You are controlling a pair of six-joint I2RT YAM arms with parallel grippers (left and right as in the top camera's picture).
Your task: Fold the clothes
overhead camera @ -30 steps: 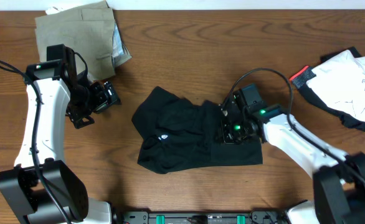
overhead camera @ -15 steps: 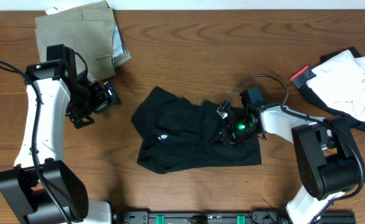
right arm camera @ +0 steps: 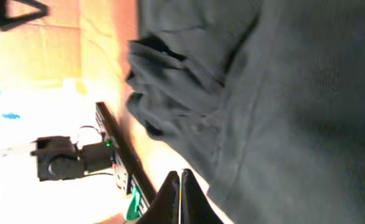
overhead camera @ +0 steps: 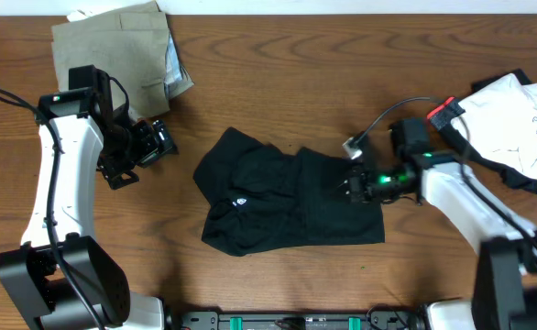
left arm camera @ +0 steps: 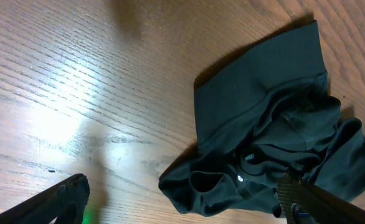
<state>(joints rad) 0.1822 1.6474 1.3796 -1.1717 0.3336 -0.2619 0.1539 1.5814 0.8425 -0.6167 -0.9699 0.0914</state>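
The right pincer (overhead camera: pixel 349 186) lies low over the right edge of the black T-shirt (overhead camera: pixel 278 202) with its fingers pressed together. Its wrist view shows the tips meeting and dark cloth spreading just beyond them, but whether a fold of fabric is nipped between them cannot be told. Its place at that edge suggests it is there to take hold of that side and carry it over. The shirt is bunched and uneven on the table (overhead camera: pixel 278 73), with the crumpled half on the side far from this pincer, toward the left one. The left pincer (overhead camera: pixel 161 142) hangs well apart from the shirt, fingers spread wide and nothing between them (its own camera sees the garment ahead of it, past bare wood). It is likely keeping out of the way until a second corner needs holding. Behind it, near, sits the khaki-olive folded piece (overhead camera: pixel 113 50), apparently done with. Behind the right pincer, away from the shirt, the white printed top (overhead camera: pixel 511 124) rests on the black garment with red-white trim (overhead camera: pixel 447 112), both seemingly awaiting their turn
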